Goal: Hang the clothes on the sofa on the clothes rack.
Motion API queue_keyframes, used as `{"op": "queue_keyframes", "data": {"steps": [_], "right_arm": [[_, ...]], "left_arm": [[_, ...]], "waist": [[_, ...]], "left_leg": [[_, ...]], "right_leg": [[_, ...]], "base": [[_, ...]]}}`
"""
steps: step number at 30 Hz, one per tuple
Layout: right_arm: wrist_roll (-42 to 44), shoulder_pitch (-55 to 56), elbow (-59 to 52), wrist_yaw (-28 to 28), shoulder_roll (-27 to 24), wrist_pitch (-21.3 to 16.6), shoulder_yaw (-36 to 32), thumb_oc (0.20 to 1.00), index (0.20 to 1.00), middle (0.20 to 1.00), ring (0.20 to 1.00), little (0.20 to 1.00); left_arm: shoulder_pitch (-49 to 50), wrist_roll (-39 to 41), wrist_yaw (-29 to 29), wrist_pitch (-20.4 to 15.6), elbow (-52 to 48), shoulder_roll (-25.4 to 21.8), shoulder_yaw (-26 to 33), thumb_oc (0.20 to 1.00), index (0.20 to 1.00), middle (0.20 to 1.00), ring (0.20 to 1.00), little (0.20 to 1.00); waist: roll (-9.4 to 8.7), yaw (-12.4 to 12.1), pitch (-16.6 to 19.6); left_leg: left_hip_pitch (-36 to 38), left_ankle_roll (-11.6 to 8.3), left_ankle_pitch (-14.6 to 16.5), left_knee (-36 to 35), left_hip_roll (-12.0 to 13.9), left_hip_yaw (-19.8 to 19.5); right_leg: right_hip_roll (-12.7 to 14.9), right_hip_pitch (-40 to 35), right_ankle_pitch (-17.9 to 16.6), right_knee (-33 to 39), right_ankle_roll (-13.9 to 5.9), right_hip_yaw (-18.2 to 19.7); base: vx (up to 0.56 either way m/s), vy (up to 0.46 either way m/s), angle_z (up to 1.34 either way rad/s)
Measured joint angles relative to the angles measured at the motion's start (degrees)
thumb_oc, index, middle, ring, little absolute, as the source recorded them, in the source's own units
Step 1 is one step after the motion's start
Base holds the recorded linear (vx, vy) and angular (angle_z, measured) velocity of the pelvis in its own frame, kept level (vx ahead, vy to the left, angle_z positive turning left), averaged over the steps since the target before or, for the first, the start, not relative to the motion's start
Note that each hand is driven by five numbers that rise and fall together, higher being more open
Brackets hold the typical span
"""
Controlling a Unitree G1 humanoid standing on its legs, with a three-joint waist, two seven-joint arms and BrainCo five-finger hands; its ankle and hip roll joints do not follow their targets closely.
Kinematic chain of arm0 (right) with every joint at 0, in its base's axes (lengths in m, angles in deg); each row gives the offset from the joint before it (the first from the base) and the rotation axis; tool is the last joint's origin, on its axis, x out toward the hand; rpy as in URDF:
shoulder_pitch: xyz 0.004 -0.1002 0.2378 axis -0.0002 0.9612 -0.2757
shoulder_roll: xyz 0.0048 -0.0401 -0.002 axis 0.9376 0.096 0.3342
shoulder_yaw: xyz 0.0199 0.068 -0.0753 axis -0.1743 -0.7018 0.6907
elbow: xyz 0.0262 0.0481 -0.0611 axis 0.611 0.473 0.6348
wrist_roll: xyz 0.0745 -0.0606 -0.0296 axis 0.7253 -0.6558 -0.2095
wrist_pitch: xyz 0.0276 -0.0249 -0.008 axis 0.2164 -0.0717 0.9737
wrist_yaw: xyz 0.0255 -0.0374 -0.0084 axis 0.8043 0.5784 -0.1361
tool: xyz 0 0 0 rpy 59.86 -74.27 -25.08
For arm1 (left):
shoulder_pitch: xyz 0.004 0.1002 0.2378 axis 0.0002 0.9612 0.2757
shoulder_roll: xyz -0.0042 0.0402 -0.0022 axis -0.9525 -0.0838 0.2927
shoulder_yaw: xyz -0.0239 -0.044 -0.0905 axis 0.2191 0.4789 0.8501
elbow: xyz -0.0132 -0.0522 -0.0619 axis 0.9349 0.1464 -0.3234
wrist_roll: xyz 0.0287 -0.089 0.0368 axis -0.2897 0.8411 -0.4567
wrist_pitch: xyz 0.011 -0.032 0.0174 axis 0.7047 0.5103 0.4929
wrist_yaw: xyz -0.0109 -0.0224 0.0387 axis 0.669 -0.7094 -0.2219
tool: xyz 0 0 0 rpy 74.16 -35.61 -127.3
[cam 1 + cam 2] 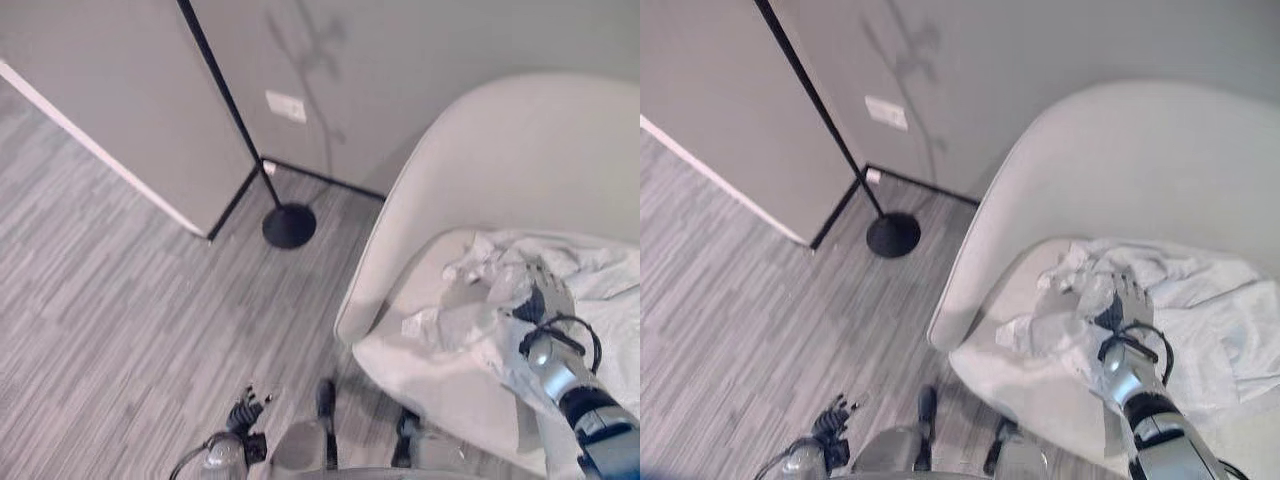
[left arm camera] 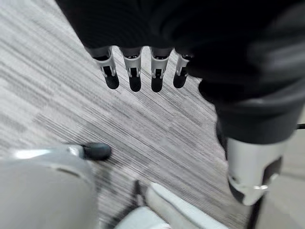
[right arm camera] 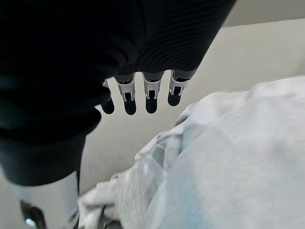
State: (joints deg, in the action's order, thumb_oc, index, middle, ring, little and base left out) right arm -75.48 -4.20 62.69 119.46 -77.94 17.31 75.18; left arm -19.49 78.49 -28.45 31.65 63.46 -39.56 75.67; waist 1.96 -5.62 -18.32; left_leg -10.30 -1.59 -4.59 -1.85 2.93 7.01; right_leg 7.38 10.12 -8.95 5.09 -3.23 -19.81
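Presently at the reach-for-clothes step, by judgement; nothing yet lifted, nothing on the rack.

Sofa (image 1: 500,150): pale, rounded back, set against the wall at the right of the scene. Bore the whole load on its seat.

Clothes (image 1: 1200,300): light crumpled heap, spread over the seat from near its front edge back toward the backrest. Lay wholly on the sofa.

Clothes rack (image 1: 225,105): thin black pole on a round black base, stood on the grey floor by the wall corner, well apart from the sofa to its left. Upper part out of frame; carried no garment so far as seen.

Right hand (image 1: 1118,305): stood over the near side of the heap, fingers (image 3: 150,102) straight and apart in the wrist view, closed on nothing; cloth just beyond the tips.

Left hand (image 1: 245,410): hung low at the robot's side above the floor, fingers (image 2: 134,78) straight, held nothing.

Next move, as judged: called for lowering the right hand into the heap, curling firmly on a fold, then lifting and turning toward the rack.
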Motion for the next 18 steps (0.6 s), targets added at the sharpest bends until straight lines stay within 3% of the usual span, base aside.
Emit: {"op": "queue_keyframes", "data": {"steps": [4, 10, 13, 14, 15, 18], "right_arm": [[-4.14, -6.19, 5.96, 1.29, -0.55, 1.82, 3.96, 1.000, 1.000, 1.000, 1.000, 1.000], [-14.38, -6.13, 11.24, 0.18, 0.51, 6.57, 13.50, 1.000, 1.000, 1.000, 1.000, 1.000], [-19.51, -5.40, 12.74, -2.17, 0.76, 7.21, 16.27, 1.000, 1.000, 1.000, 1.000, 1.000], [-22.23, -5.32, 16.30, -3.83, 0.74, 7.48, 19.95, 0.903, 0.903, 0.903, 0.903, 0.903], [-23.40, -4.94, 17.13, -4.34, 0.80, 7.82, 21.04, 0.200, 0.200, 0.200, 0.200, 0.200], [-25.35, -4.52, 21.90, -5.54, 3.05, 8.17, 21.10, 0.200, 0.200, 0.200, 0.200, 0.200]], "left_arm": [[-3.30, 0.04, -2.26, -1.20, 0.33, -0.25, -0.05, 1.000, 1.000, 1.000, 1.000, 1.000], [-6.18, 0.19, -4.58, -2.13, -0.15, -0.28, -0.36, 1.000, 1.000, 1.000, 1.000, 1.000], [-7.75, 0.06, -5.25, -2.32, -1.31, -0.29, -1.64, 1.000, 1.000, 1.000, 1.000, 1.000], [-7.86, -0.04, -5.89, -2.57, -3.52, -1.08, -3.80, 1.000, 1.000, 1.000, 1.000, 1.000], [-7.89, -0.23, -6.13, -2.75, -4.67, -1.54, -4.69, 1.000, 1.000, 1.000, 1.000, 1.000], [-8.20, -4.28, -7.28, -3.02, -5.88, -2.90, -7.86, 1.000, 1.000, 1.000, 1.000, 1.000]], "waist": [[0.32, -0.60, -5.25], [-0.51, -0.63, -6.93], [-1.12, -0.12, -7.22], [-1.23, -0.14, -7.29], [-1.29, -0.05, -7.32], [-1.60, -0.09, -7.49]], "left_leg": [[-2.64, -0.18, -0.73, 0.21, 0.08, -0.14], [-3.45, -0.25, -0.87, -0.16, 0.09, -0.11], [-3.50, -0.25, -0.87, -0.16, 0.10, -0.14], [-3.68, -0.26, -0.88, -0.15, 0.10, -0.21], [-3.93, -0.31, -0.91, -0.14, 0.11, -0.19], [-5.53, -0.33, -1.16, -0.11, 0.14, -0.27]], "right_leg": [[-0.07, 2.46, -0.74, 0.00, 0.47, -0.15], [-0.10, 3.46, -0.77, 0.00, 0.47, 0.03], [-0.10, 3.48, -0.76, 0.00, 0.46, 0.04], [-0.10, 3.61, -0.76, 0.00, 0.45, 0.01], [-0.10, 3.88, -0.78, 0.00, 0.44, 0.03], [-0.14, 5.38, -0.90, 0.00, 0.38, -0.01]], "base": [[-0.06, -0.022, 0.03], [0.00, -0.020, 0.00], [-0.01, -0.040, 0.00], [-0.03, -0.039, 0.01], [-0.03, -0.039, 0.00], [-0.02, -0.057, 0.01]]}}
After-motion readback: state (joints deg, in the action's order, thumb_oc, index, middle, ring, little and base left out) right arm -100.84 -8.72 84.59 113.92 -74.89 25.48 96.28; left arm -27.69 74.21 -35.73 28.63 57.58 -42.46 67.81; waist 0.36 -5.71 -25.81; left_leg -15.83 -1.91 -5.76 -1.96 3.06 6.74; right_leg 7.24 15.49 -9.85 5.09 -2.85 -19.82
